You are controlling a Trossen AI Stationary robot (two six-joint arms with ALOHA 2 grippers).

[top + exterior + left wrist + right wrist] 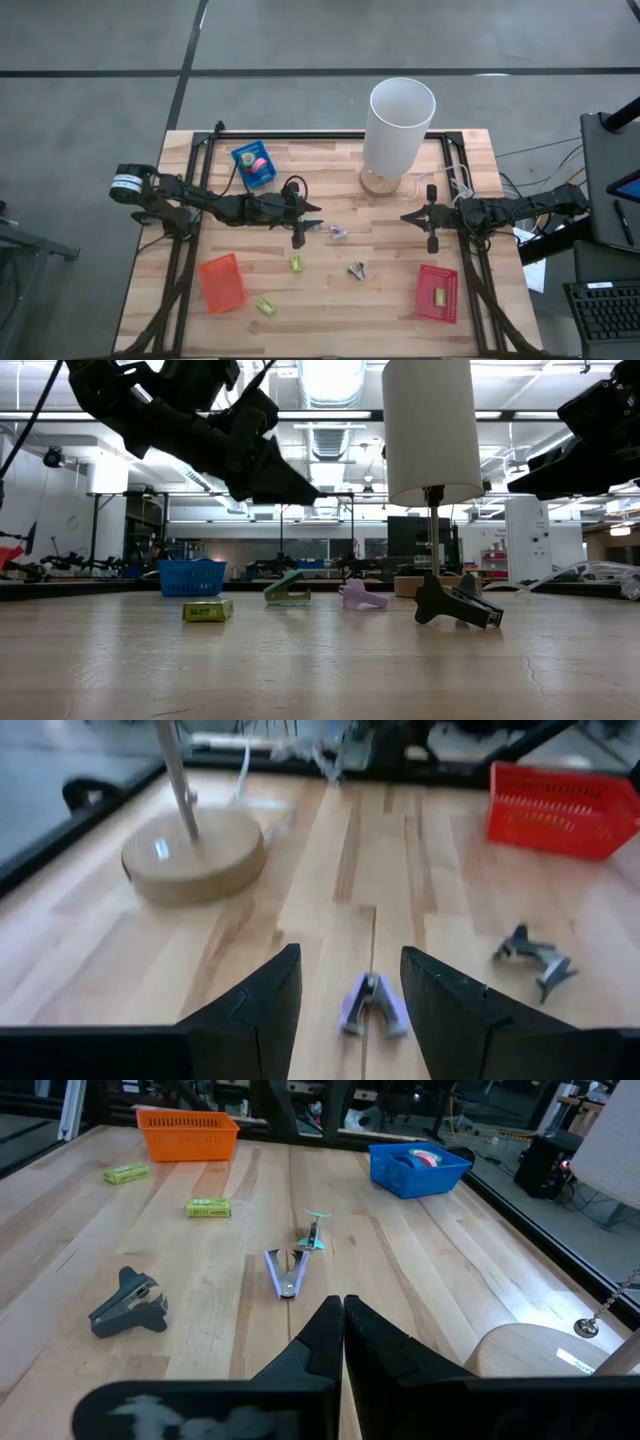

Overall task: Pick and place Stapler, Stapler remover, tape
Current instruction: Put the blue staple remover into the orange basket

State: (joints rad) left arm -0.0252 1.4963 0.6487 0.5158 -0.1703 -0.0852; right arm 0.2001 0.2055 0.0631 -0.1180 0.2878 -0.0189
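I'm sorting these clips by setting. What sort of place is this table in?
Probably a robotics lab or workshop. The wooden table stands on a bare grey floor, the low view shows long ceiling strip lights over more equipment benches, and a computer keyboard sits beside the rig.

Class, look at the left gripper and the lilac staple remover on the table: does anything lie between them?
Nothing visible does. The left gripper hangs open above the lilac staple remover, framing it between its fingers, with a teal stapler right beside it. The dark staple remover lies off to one side.
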